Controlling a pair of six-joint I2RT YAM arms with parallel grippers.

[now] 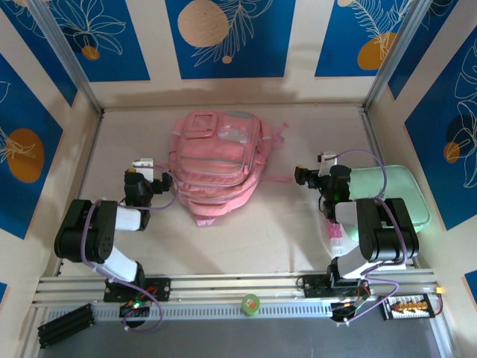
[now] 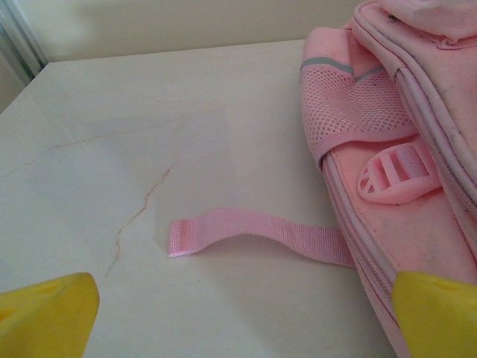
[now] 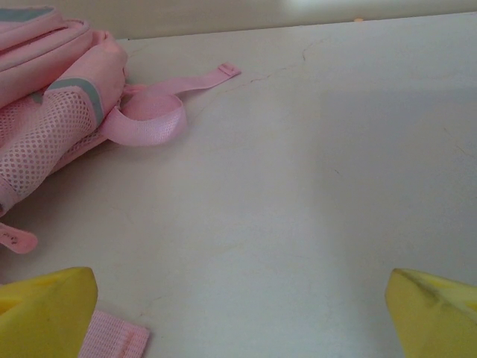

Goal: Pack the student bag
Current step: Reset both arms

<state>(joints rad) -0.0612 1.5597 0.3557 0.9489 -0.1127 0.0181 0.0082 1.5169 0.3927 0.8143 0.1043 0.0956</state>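
Pink fabric student bag [image 1: 216, 160] lies flat mid-table, one strap [image 2: 253, 227] trailing; left gripper [image 2: 242, 317] and right gripper [image 3: 238, 309] flank it, jaws spread wide, empty.

The student bag [image 2: 402, 224] lies mid-table — its strap [image 2: 253, 226] (loose, flat) trails across the table [image 2: 149, 134].

student bag [image 1: 216, 165] pink | case [image 1: 400, 183] mint green | fingertips [image 2: 46, 313] yellow

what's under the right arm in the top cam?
A mint-green case, partly covered by the right arm. A pink item pokes out at the arm's left edge; it is mostly hidden, so I cannot tell what it is.
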